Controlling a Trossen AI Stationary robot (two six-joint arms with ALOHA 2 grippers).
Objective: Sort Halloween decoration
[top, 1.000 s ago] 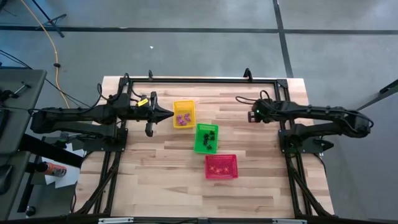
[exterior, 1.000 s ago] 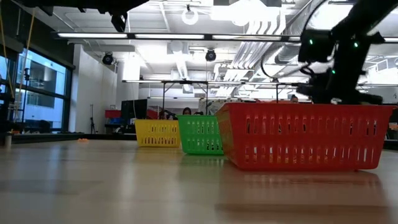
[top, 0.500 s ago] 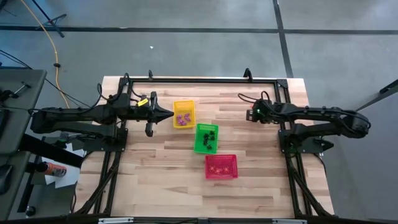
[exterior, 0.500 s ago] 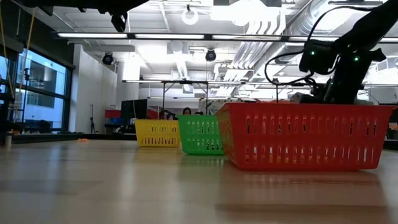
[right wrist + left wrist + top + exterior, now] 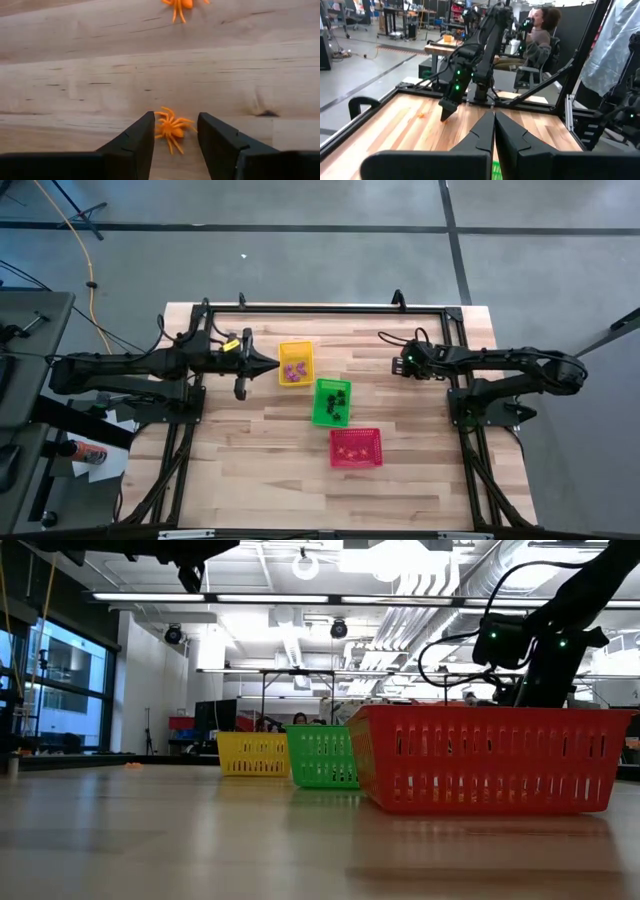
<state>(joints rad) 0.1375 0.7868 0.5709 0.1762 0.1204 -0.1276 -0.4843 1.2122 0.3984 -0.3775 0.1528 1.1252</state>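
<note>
Two orange spiders | right tool apart, straddling one | left tool together, beside yellow basket

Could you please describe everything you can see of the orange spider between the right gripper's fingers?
The orange spider is a tiny toy, seemingly plastic, with a rounded body and thin splayed legs. It lies flat on the wooden table, between the open fingers of the right gripper, which flank it closely. Contact with the fingers cannot be made out.
</note>
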